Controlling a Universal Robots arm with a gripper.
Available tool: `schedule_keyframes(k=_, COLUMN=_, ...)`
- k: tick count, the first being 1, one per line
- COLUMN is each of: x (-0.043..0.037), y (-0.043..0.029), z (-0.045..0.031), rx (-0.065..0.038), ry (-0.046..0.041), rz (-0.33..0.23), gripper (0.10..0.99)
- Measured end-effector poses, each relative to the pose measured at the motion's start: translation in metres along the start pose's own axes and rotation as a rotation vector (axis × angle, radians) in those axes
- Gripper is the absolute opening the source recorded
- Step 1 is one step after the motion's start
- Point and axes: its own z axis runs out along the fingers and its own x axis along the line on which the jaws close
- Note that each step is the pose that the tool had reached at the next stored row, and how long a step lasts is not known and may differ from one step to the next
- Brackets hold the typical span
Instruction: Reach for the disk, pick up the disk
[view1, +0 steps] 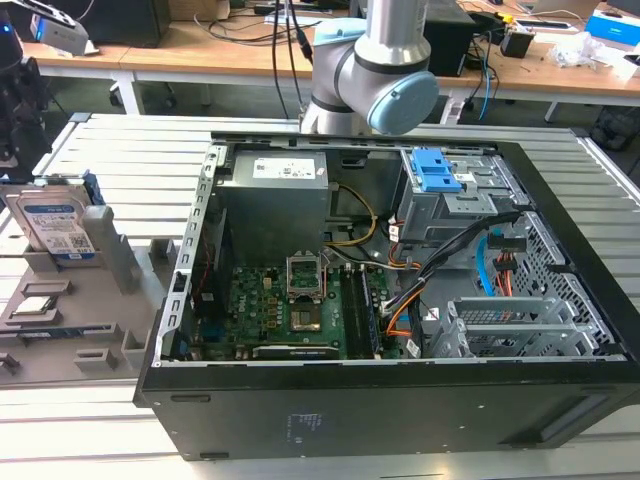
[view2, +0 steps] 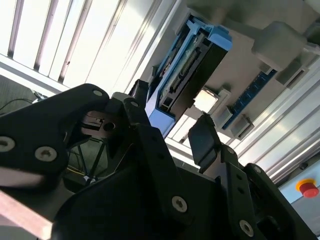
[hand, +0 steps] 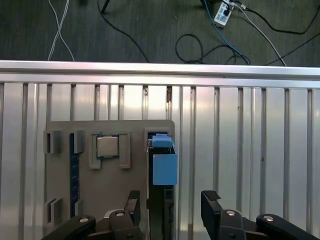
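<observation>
The disk (view1: 60, 225) stands on edge in a grey holder (view1: 120, 260) at the exterior view's left, its blue-and-white label facing the camera. In the first wrist view I see the disk (hand: 163, 167) edge-on, with its blue rail showing. My gripper (hand: 171, 202) is open above it. The two black fingers (hand: 210, 200) stand on either side of the disk's line and touch nothing. In the second wrist view the disk (view2: 190, 70) lies beyond the open gripper (view2: 170, 120), with a gap between them.
An open computer case (view1: 560, 400) fills the middle of the slatted metal table (view1: 130, 160), with a grey power-supply box (view1: 275, 185) and a blue latch piece (view1: 435, 170) inside. The holder also carries a processor chip (hand: 107, 146). Cables lie on the floor (hand: 210, 45).
</observation>
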Motion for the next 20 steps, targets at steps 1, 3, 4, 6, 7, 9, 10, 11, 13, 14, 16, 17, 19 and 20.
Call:
schedule_keyframes(k=1, x=-0.0001, y=-0.0001, z=0.0016, rx=0.0, ry=-0.0001, rz=0.0, gripper=0.6)
schedule_keyframes(k=3, x=-0.0001, y=-0.0002, z=0.0056, rx=0.0, ry=0.0, rz=0.0, gripper=0.6)
schedule_keyframes(k=4, x=-0.0001, y=-0.0001, z=0.0079, rx=0.0, ry=0.0, rz=0.0, gripper=0.6)
schedule_keyframes(k=6, x=-0.0003, y=0.0016, z=0.0107, rx=0.0, ry=0.0001, rz=0.0, gripper=0.6)
schedule_keyframes(k=7, x=-0.0003, y=0.0047, z=0.0126, rx=0.0, ry=0.0, rz=0.0, gripper=0.6)
schedule_keyframes(k=9, x=-0.0004, y=0.0079, z=0.014, rx=0.0, ry=0.0, rz=0.0, gripper=0.6)
schedule_keyframes(k=10, x=-0.0004, y=0.0092, z=0.0147, rx=0.0, ry=0.0, rz=0.0, gripper=0.6)
schedule_keyframes(k=11, x=-0.0004, y=0.0099, z=0.0152, rx=0.0, ry=0.0, rz=0.0, gripper=0.6)
schedule_keyframes(k=13, x=-0.0005, y=0.0118, z=0.0167, rx=0.0, ry=0.0, rz=0.0, gripper=0.6)
schedule_keyframes(k=14, x=-0.0005, y=0.0124, z=0.0175, rx=0.0, ry=-0.0001, rz=0.0, gripper=0.6)
schedule_keyframes(k=16, x=-0.0005, y=0.0128, z=0.0197, rx=0.0, ry=0.0, rz=0.0, gripper=0.6)
schedule_keyframes(k=17, x=-0.0005, y=0.0129, z=0.0208, rx=0.0, ry=0.0, rz=0.0, gripper=0.6)
schedule_keyframes(k=19, x=-0.0006, y=0.0133, z=0.0233, rx=0.0, ry=0.0, rz=0.0, gripper=0.6)
schedule_keyframes(k=20, x=-0.0006, y=0.0133, z=0.0239, rx=0.0, ry=0.0, rz=0.0, gripper=0.6)
